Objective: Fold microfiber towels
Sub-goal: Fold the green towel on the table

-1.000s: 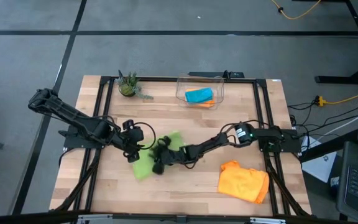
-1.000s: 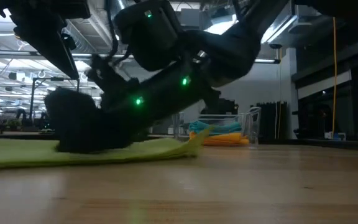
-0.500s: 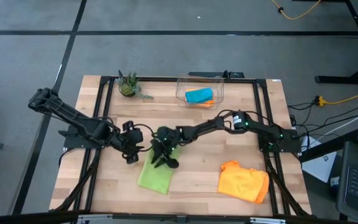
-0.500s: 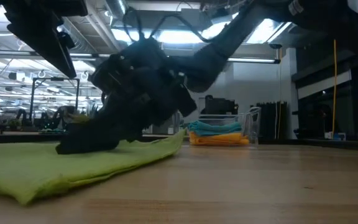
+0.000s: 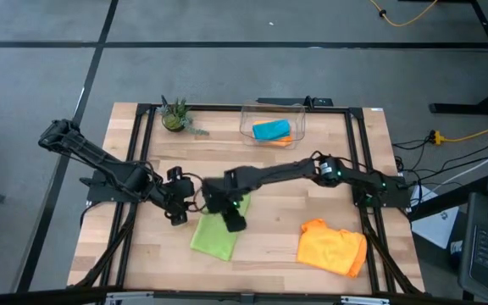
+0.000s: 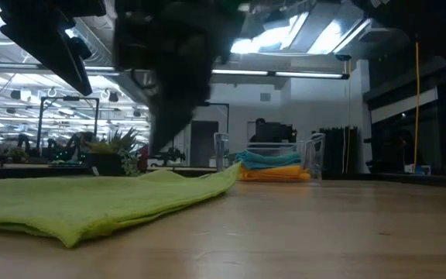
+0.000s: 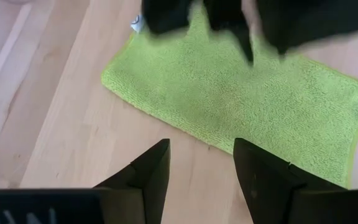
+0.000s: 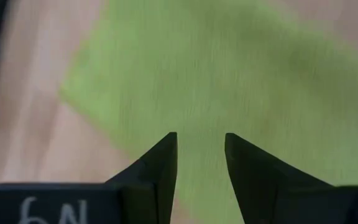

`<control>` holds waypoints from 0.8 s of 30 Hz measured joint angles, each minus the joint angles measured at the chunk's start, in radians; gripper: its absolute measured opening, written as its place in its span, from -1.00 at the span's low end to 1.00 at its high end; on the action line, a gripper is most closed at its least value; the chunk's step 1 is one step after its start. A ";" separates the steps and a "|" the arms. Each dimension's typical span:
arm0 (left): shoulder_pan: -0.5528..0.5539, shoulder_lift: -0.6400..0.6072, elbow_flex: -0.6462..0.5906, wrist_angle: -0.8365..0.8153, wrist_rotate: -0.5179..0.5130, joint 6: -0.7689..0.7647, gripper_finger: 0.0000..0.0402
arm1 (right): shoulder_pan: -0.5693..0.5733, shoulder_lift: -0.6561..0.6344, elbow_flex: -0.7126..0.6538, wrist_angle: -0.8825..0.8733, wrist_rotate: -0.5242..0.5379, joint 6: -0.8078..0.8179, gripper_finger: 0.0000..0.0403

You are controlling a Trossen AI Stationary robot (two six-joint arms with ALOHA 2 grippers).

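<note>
The lime green microfiber towel (image 5: 213, 239) lies flat on the wooden table (image 5: 269, 169) as a narrow rectangle, near the front and left of centre. My right gripper (image 5: 234, 222) hangs open above its far right end, fingers pointing down, with nothing between them (image 8: 201, 137). My left gripper (image 5: 177, 213) hovers open just left of the towel (image 7: 241, 93), clear of it. An orange towel (image 5: 333, 246) lies crumpled at the front right. A teal towel (image 5: 271, 129) and another orange one sit in the clear bin (image 5: 298, 114).
The clear bin stands at the back centre, a small potted plant (image 5: 174, 115) at the back left. Black rails frame the table's sides. Bare wood lies between the green towel and the orange one. In the low view the right arm (image 6: 173, 77) hangs blurred above the towel (image 6: 91, 203).
My right gripper has risen well clear of the green towel and tipped from nearly level to pointing steeply down. The towel, which lay rumpled and slanted under it, now lies flat as a narrow rectangle nearer the front edge.
</note>
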 joint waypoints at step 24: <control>0.002 0.000 0.000 -0.004 0.009 -0.052 -0.15 | 0.198 -0.619 -0.837 0.244 0.433 0.424 -0.35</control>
